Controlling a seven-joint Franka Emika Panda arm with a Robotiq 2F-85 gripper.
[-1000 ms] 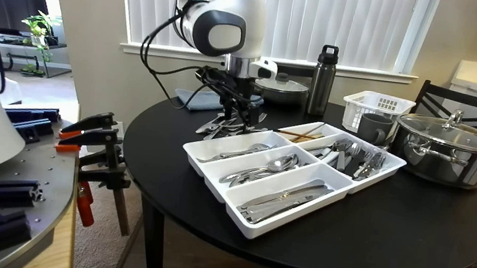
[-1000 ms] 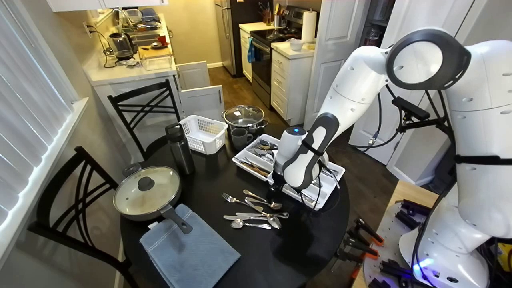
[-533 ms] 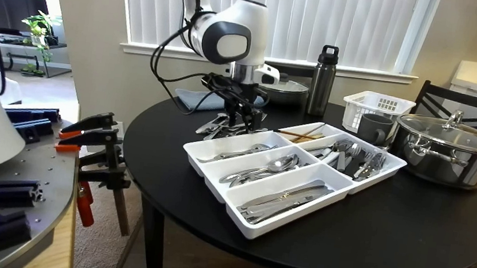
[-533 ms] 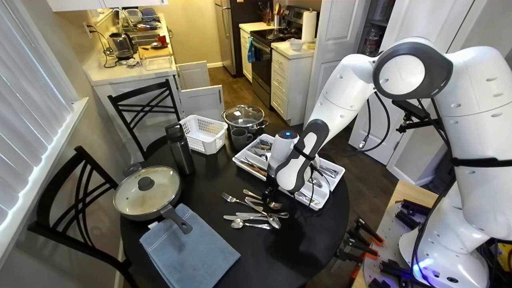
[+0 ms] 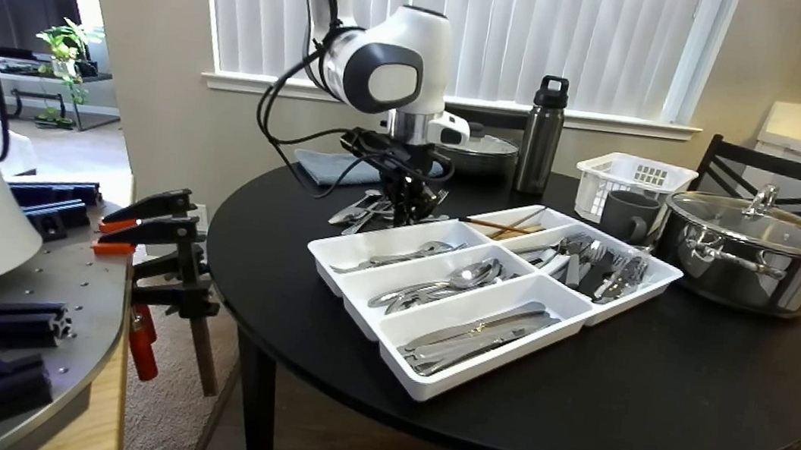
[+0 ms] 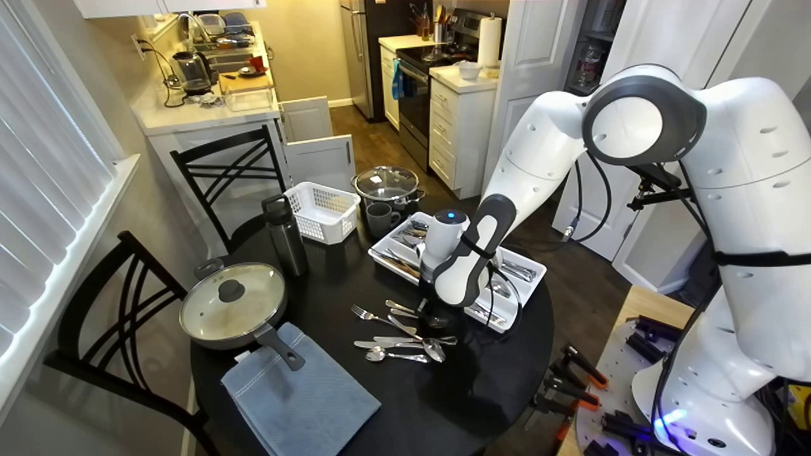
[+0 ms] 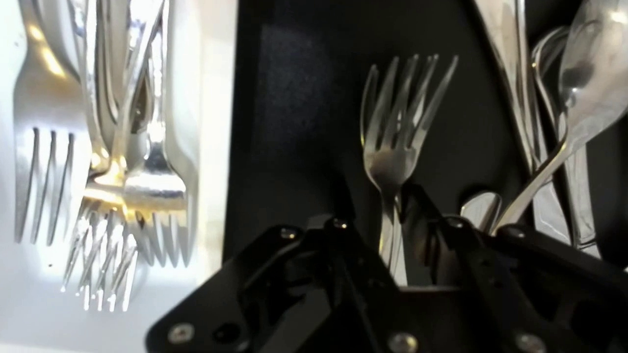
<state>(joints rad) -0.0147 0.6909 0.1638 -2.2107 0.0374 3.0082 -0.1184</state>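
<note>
Between the fingers (image 7: 424,203) of the gripper (image 7: 381,193), as the wrist view shows, we find the neck of a fork (image 7: 390,166) that lies on a black table (image 7: 294,113). We note the fingers as parted: a gap shows on the left of the neck, while the finger on the right sits close beside it. We cannot tell whether they touch. The tines appear doubled, and we cannot tell whether another fork lies beneath. At the left of this view we identify more forks (image 7: 51,113) inside a white tray (image 7: 213,147); at the right, a spoon (image 7: 596,93) overlaps other loose cutlery (image 7: 552,211).

In an exterior view, we observe the arm (image 5: 422,52) pointing down over the loose cutlery beside the tray. We locate wooden sticks (image 5: 514,229) in one compartment; just beyond one end of the tray stand a grey mug (image 5: 627,215) and a lidded steel pot (image 5: 748,260).

Again in an exterior view, we see the arm partly covering the gripper. Across the table, a lidded pan (image 6: 218,310) extends its handle over a folded blue cloth (image 6: 304,399).
</note>
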